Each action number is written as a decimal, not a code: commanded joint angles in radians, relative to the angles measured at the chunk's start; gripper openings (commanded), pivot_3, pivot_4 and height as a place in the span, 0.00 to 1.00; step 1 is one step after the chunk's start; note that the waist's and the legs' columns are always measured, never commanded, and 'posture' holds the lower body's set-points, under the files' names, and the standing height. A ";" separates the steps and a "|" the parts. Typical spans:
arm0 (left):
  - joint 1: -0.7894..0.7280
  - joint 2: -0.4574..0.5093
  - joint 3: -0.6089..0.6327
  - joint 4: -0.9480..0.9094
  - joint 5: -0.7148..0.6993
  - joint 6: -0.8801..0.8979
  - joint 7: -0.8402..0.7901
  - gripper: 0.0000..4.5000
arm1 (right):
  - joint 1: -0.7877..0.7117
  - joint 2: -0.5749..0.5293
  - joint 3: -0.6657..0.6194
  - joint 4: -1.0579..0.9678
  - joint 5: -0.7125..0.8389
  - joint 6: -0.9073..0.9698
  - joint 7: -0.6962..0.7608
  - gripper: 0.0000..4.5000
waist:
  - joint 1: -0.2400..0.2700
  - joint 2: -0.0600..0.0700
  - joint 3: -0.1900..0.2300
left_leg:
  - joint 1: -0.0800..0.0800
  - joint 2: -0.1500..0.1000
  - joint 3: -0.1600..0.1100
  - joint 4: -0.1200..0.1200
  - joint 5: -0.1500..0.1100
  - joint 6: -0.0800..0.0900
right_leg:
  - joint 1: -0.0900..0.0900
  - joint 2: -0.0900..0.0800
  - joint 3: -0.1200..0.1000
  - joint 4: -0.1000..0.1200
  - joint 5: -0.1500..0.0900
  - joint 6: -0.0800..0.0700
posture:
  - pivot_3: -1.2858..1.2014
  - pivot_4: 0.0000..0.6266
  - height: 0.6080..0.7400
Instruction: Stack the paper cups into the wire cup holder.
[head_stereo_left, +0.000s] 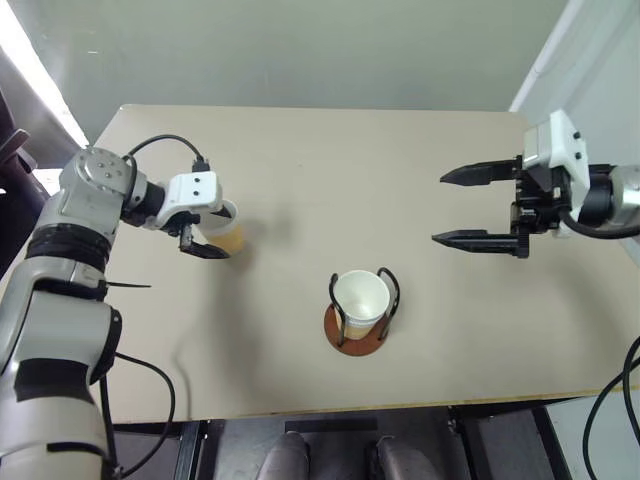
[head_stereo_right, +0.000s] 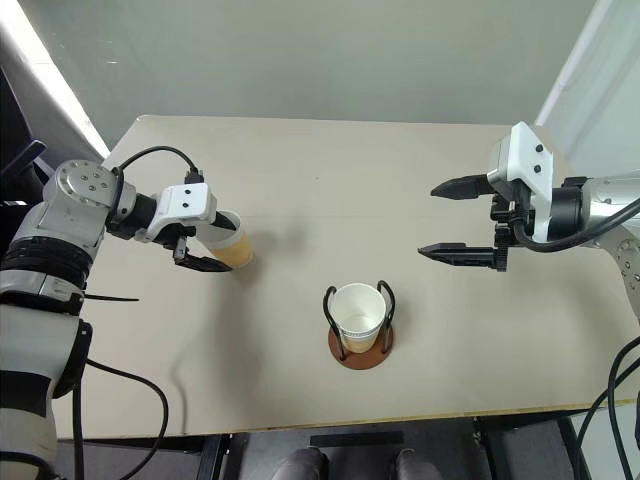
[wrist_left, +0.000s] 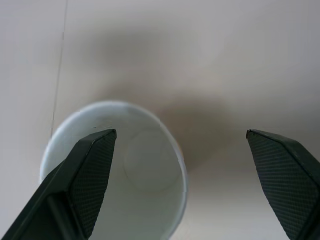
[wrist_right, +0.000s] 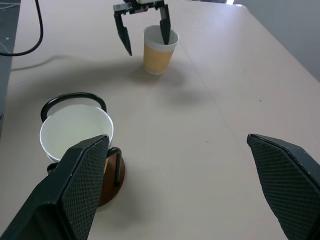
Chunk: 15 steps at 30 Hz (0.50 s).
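One paper cup (head_stereo_left: 233, 238), yellow-tan with a white inside, stands upright on the table's left half. My left gripper (wrist_left: 181, 132) hangs open just over it. One finger (wrist_left: 90, 170) is above the cup's mouth and the other is well outside its wall, so nothing is held. The wire cup holder (head_stereo_left: 345, 345), a round brown base with black wire loops, stands near the table's front middle. Another paper cup (head_stereo_left: 361, 294) sits upright inside it. My right gripper (head_stereo_left: 441, 209) hovers open and empty above the table's right side, pointing toward the middle.
The beige table (head_stereo_left: 330, 170) has bare surface between the loose cup, the holder and the right gripper. A black cable (head_stereo_left: 165, 140) loops over my left wrist. A grey wall lies behind the table's far edge.
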<state>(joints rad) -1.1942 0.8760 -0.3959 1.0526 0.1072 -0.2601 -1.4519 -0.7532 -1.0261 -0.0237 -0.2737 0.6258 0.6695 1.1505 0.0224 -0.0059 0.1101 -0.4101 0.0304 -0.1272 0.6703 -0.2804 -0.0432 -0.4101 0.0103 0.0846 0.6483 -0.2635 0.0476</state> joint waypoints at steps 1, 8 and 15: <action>-0.032 -0.006 0.034 0.024 0.033 -0.027 0.018 0.77 | -0.003 -0.015 -0.050 -0.032 0.009 0.011 -0.012 1.00 | -0.001 0.000 0.000 | 0.000 0.000 0.000 0.000 0.000 0.000 | 0.000 0.000 0.000 0.000 0.000 0.000 | 0.52 0.24 1.00; -0.049 -0.032 0.064 0.045 0.048 -0.036 0.001 0.19 | 0.005 -0.025 -0.072 -0.043 0.013 0.026 -0.012 1.00 | 0.001 0.000 0.000 | 0.000 0.000 0.000 0.000 0.000 0.000 | 0.000 0.000 0.000 0.000 0.000 0.000 | 0.52 0.24 1.00; -0.059 -0.036 0.111 0.014 0.021 -0.016 -0.094 0.00 | 0.014 -0.035 -0.095 -0.037 0.011 0.024 -0.001 1.00 | 0.000 0.000 0.000 | 0.000 0.000 0.000 0.000 0.000 0.000 | 0.000 0.000 0.000 0.000 0.000 0.000 | 0.52 0.24 1.00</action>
<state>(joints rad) -1.2176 0.8339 -0.3185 1.0974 0.1511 -0.2794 -1.5235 -0.7338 -1.0391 -0.0662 -0.2876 0.6266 0.6976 1.1475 0.0226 -0.0058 0.1101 -0.4102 0.0303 -0.1272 0.6703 -0.2805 -0.0432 -0.4106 0.0104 0.0846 0.6484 -0.2635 0.0476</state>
